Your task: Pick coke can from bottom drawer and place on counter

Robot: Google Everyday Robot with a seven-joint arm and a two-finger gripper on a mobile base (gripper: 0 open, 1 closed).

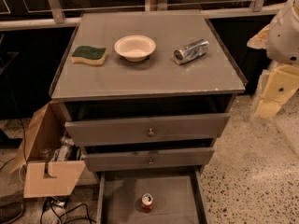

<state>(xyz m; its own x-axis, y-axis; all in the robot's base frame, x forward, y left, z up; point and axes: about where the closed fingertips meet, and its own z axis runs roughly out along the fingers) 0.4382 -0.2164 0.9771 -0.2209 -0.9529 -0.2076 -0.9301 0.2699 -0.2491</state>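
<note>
- One small red coke can with a silver top [147, 202] stood upright on the floor of the wide, pulled-out grey bottom drawer [117, 195], about mid-width
- Well apart from it, the cream gripper [276, 91] hung at the right edge, beside the cabinet; it was released, not clenched
- Both upper grey drawers with round knobs [187, 125] jutted out above the can, so a steep reach would likely clip them
- Any glancing touch could topple the can and send it rolling
- On the flat grey counter [159, 78], a green-and-yellow sponge [88, 55], a white bowl [135, 47] and a shiny silver can lying on its side [191, 51] sat in a row; a careless set-down might knock the silver can rolling
</note>
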